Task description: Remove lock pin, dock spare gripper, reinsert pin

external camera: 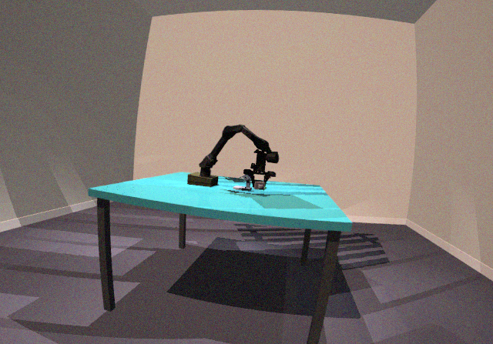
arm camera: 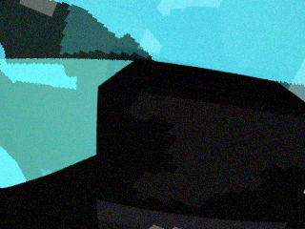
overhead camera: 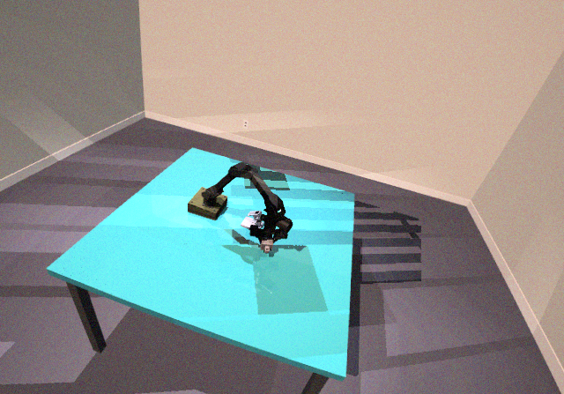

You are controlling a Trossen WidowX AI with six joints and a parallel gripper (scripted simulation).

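The pale mount (overhead camera: pixel 248 222) (external camera: pixel 239 188) stands on the cyan table (overhead camera: pixel 150 253) (external camera: pixel 159 198), with its upright part on the side toward the arm's hand. My gripper (overhead camera: pixel 266 245) (external camera: pixel 259 185) points down low over the table, just beside the mount. It is shut on a pinkish block-like body, which looks like the spare gripper (overhead camera: pixel 266 246) (external camera: pixel 260 185). The body is close to the mount; whether its spigot is in the socket cannot be told. The lock pin cannot be made out. In the wrist view a large dark block hides the fingertips and most of the held body.
The arm's base sits on a brown wooden block (overhead camera: pixel 205 205) (external camera: pixel 202 179) at the back left of the table. The arm arches over from there to the mount. Hard-edged shadows fall across the table around the hand.
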